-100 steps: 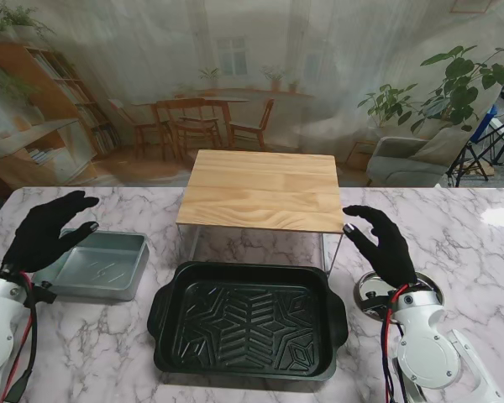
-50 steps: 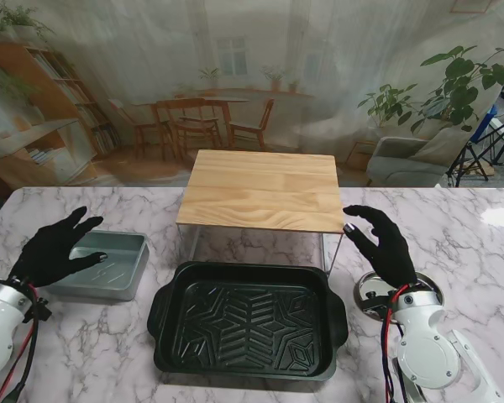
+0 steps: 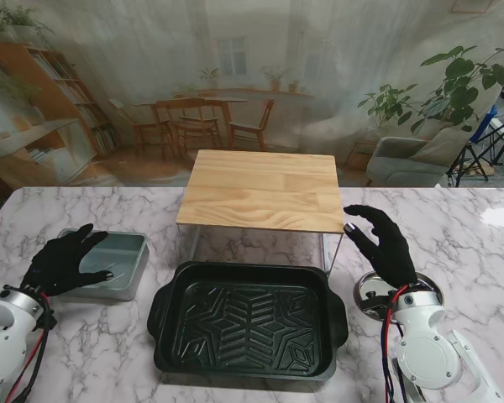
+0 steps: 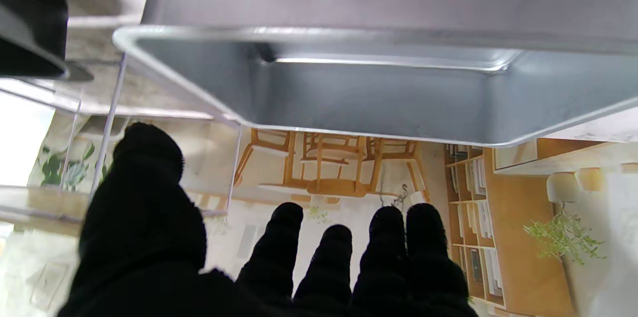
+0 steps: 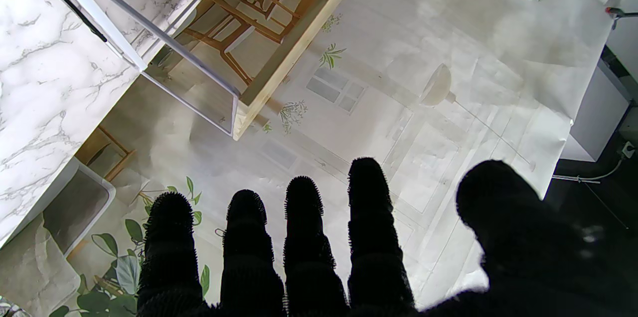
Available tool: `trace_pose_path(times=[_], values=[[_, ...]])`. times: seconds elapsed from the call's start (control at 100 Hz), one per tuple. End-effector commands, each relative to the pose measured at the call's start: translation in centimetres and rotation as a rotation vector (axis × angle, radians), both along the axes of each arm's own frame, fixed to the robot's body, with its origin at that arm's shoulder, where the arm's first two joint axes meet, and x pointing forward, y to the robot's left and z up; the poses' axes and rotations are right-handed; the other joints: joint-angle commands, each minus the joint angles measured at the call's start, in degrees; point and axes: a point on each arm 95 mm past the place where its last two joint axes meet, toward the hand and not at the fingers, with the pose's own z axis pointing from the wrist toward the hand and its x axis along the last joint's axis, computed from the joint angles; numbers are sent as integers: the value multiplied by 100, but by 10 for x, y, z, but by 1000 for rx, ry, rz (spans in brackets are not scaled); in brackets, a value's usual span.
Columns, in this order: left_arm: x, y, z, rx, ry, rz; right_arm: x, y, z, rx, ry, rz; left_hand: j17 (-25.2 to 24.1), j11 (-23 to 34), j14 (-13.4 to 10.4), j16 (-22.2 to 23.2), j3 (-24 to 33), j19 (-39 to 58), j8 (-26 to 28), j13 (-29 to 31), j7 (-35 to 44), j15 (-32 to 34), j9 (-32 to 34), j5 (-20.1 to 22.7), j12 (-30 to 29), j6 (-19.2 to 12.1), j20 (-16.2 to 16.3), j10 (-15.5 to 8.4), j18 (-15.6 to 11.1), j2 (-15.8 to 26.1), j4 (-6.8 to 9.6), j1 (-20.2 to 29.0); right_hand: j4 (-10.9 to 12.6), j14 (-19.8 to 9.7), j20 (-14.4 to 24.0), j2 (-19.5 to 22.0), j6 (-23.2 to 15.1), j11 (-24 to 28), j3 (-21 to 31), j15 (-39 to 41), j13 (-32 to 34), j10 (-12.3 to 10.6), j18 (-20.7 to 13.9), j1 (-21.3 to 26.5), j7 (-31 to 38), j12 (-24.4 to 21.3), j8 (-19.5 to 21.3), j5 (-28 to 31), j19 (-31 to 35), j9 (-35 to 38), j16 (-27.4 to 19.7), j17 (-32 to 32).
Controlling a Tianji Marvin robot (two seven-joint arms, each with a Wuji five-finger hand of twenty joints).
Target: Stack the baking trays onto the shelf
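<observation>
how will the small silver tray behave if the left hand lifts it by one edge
The silver baking tray looks like thin, stiff metal, so it should hold its shape and probably feel light. Its smooth, shiny walls could slip against the gloved left hand. Lifted by one edge only, it would likely tilt; on the polished marble table it may slide first.

Left hand low, fingers spread, holding nothing; right hand raised, fingers extended, empty.

two baking trays, one shelf
</observation>
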Motion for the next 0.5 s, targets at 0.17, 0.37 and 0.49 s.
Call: trace_pose_path(times=[0.17, 0.37, 0.49], values=[[-7, 11, -6, 110, 107, -8, -3, 0, -1, 13, 1, -13, 101, 236, -96, 57, -94, 219, 121, 124, 90, 38, 48, -253, 279, -93, -73, -497, -358, -1121, -337, -194, -18, -181, 114, 20, -107, 104, -64, 0, 105, -36, -215, -159, 16, 27, 74, -48, -81, 104, 119, 14], [-11, 18, -7, 185, 153, -2, -3, 0, -1, 11, 4, -12, 235, 428, -56, 93, 114, 344, 254, 181, 162, 64, -6, -347, 366, -439, -34, -769, -365, -1154, -201, 110, -17, -181, 113, 18, -104, 116, -58, 13, 107, -24, -215, -161, 17, 32, 76, -46, -77, 108, 126, 13], [-11, 18, -11, 209, 178, 6, -3, 1, -1, 9, 7, -12, 380, 568, 165, 217, 636, 565, 373, 298, 211, 199, 56, -403, 454, -737, 55, -904, -259, -1070, 282, 438, 5, -187, 113, 113, -109, 123, 27, 27, 119, 4, -217, -8, 31, 35, 83, -27, -73, 116, 131, 13]])
